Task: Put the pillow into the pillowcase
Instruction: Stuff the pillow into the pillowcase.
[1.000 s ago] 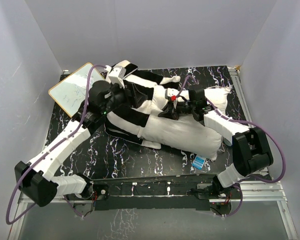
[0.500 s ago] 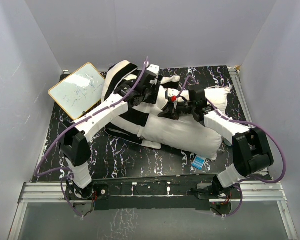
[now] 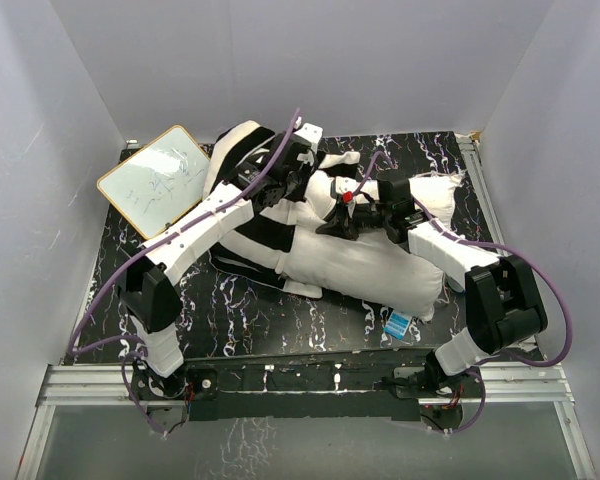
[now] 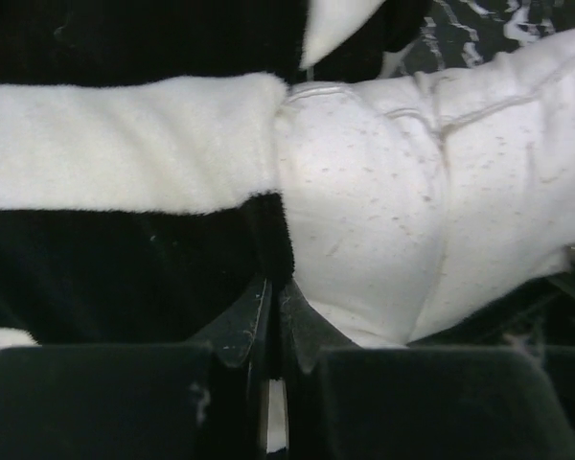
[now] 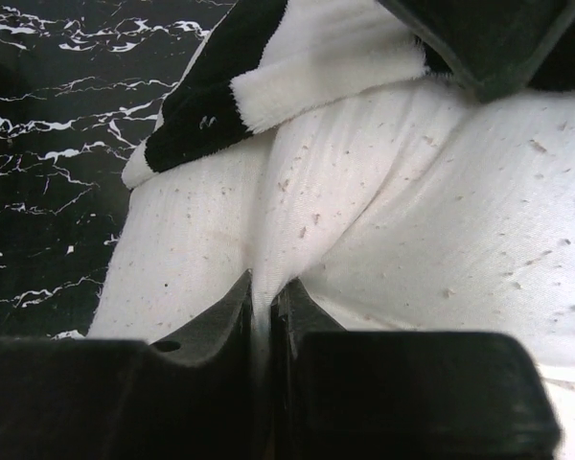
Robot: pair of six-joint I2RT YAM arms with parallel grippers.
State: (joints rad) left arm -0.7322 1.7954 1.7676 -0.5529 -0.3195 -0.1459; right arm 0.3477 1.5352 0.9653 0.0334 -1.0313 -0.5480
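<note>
- The pillow lies across the middle of the dark marbled surface. Its right end is bare white and its left end is inside the pillowcase.
- The striped pillowcase covers only that left part. Its open edge crosses the pillow near the middle, and the rest bunches towards the far left corner.
- The left tool sits at that open edge with its jaws pressed together. A fold of the black stripe runs down between the tips, just beside the white pillow cloth.
- The right tool is closed narrow on a pinched ridge of the pillow's white fabric, just below the pillowcase's edge.
- The two tools are near each other over the middle of the pillow.
- A whiteboard leans at the far left corner of the surface.
- A small blue packet lies near the pillow's near right corner.
</note>
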